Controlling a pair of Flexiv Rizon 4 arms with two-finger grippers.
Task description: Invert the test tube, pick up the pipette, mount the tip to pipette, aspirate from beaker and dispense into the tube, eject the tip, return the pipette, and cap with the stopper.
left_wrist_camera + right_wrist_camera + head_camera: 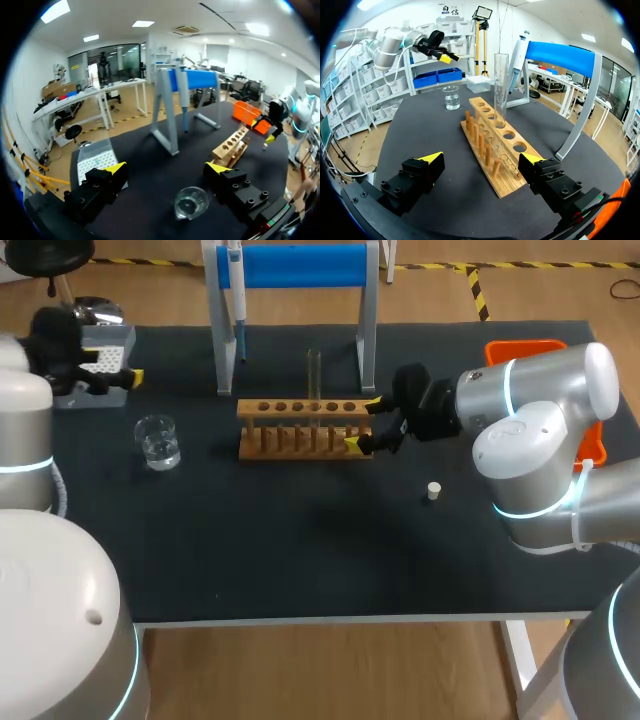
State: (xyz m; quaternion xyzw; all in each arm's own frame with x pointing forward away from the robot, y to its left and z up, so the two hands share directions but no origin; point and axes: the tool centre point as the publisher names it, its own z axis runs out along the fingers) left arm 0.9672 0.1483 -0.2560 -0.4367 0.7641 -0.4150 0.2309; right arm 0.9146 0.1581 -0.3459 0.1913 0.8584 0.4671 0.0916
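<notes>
A clear test tube point(314, 375) point(500, 87) stands upright in the wooden rack point(300, 428) point(495, 145) at the table's middle. My right gripper point(363, 423) point(482, 162) is open at the rack's right end, its fingers on either side of that end. The pipette point(237, 300) point(184, 95) point(517, 52) hangs on the blue stand behind the rack. A glass beaker point(158, 440) point(190, 202) point(452, 97) of clear liquid stands at the left. My left gripper point(120, 375) point(167, 170) is open above and behind the beaker, holding nothing. A small white stopper point(433, 490) lies right of the rack.
A grey tip box point(100, 350) point(97, 160) sits at the back left by my left gripper. An orange bin point(530, 350) point(615, 215) stands at the back right, partly behind my right arm. The stand's legs point(220, 340) flank the rack's back side.
</notes>
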